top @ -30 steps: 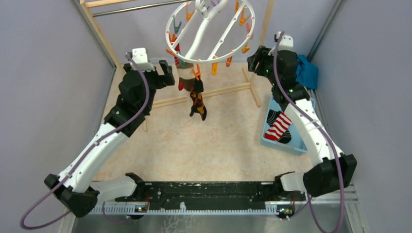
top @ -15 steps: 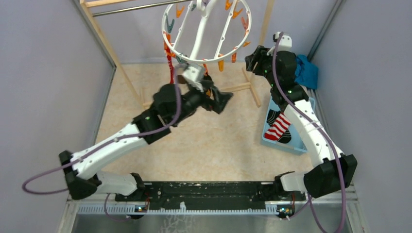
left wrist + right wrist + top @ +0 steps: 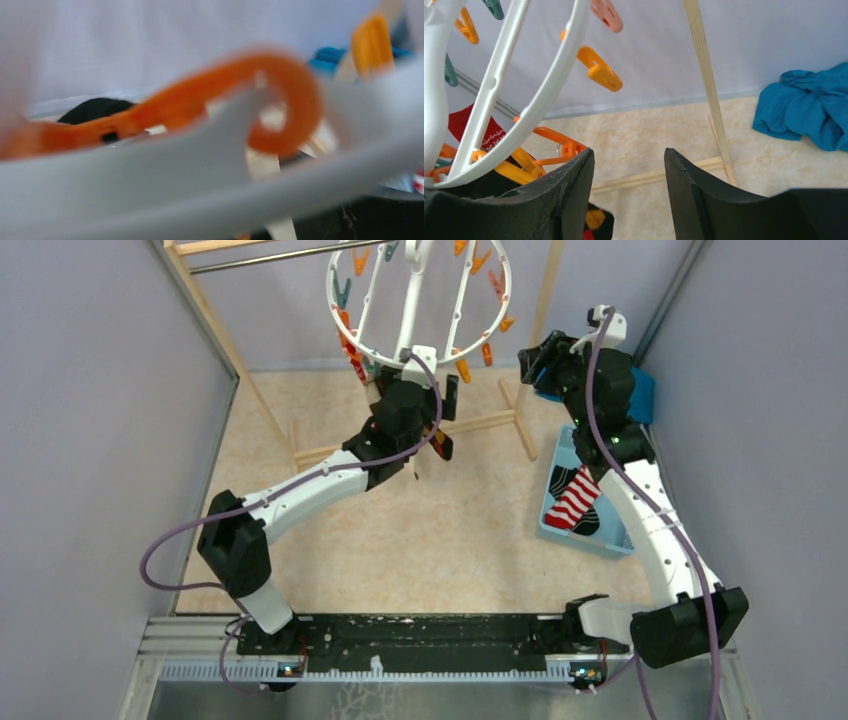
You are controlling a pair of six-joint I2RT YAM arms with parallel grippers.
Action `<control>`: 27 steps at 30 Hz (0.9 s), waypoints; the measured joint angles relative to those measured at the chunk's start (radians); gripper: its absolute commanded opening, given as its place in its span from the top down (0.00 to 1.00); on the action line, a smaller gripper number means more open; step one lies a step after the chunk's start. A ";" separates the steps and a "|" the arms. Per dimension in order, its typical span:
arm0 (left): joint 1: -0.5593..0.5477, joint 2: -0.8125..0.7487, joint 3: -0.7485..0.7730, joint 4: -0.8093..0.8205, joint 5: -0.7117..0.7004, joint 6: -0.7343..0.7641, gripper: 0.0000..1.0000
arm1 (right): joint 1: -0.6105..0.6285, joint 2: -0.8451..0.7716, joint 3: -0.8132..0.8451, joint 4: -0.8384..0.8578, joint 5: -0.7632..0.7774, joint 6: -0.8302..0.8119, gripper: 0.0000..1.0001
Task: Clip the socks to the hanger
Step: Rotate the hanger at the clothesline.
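Observation:
The white ring hanger (image 3: pixel 420 302) hangs from the rod, tilted, with orange and teal clips around its rim. My left gripper (image 3: pixel 443 420) is up against its near rim, jaws wide open; in the left wrist view only a blurred white bar (image 3: pixel 210 190) and an orange clip (image 3: pixel 280 105) fill the picture. My right gripper (image 3: pixel 533 353) (image 3: pixel 629 152) stands open and empty just right of the ring (image 3: pixel 544 95). A red patterned sock (image 3: pixel 474 131) and a dark argyle sock (image 3: pixel 596 222) hang from clips. A red-and-white striped sock (image 3: pixel 573 502) lies over a black sock (image 3: pixel 592 523).
The two loose socks lie in a light blue tray (image 3: pixel 610 540) at the right. A teal-blue cloth heap (image 3: pixel 640 390) (image 3: pixel 809 107) lies behind it. The wooden rack's post (image 3: pixel 704 75) and foot bars (image 3: pixel 490 422) stand under the hanger. Grey walls close in both sides.
My left arm has swung from the left side across to the hanger's near rim, hiding the hung socks from above. The ring has tipped back. My right gripper has shifted slightly right.

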 measured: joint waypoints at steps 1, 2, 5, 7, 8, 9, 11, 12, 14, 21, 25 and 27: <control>0.018 -0.002 -0.006 0.023 -0.043 0.017 0.01 | 0.000 -0.010 0.000 0.000 -0.002 0.000 0.46; 0.027 -0.011 -0.016 0.049 -0.082 0.034 0.01 | 0.000 -0.016 0.000 0.002 -0.003 0.000 0.46; 0.029 -0.069 -0.066 0.091 -0.158 0.067 0.01 | 0.000 -0.022 -0.007 0.012 -0.005 0.000 0.46; 0.031 -0.136 -0.112 0.094 -0.196 0.074 0.01 | 0.000 -0.014 -0.015 0.016 -0.010 0.003 0.46; 0.035 -0.178 -0.135 0.093 -0.211 0.075 0.01 | 0.000 -0.007 -0.018 0.021 -0.013 0.005 0.46; 0.050 -0.232 -0.162 0.090 -0.225 0.070 0.01 | 0.000 0.002 -0.018 0.025 -0.018 0.010 0.46; 0.082 -0.301 -0.189 0.079 -0.239 0.059 0.01 | 0.000 0.027 -0.018 0.036 -0.035 0.019 0.46; 0.102 -0.337 -0.203 0.069 -0.244 0.051 0.01 | 0.000 0.038 -0.018 0.040 -0.044 0.024 0.46; 0.151 -0.407 -0.226 0.047 -0.258 0.030 0.01 | 0.000 0.060 -0.018 0.053 -0.061 0.033 0.46; 0.303 -0.526 -0.231 -0.063 -0.277 -0.001 0.01 | 0.000 0.073 -0.018 0.064 -0.097 0.053 0.46; 0.314 -0.539 -0.212 -0.133 -0.238 -0.061 0.01 | 0.000 0.063 -0.018 0.076 -0.113 0.049 0.46; 0.313 -0.554 -0.212 -0.167 -0.172 -0.100 0.01 | 0.004 0.060 -0.018 0.079 -0.120 0.043 0.46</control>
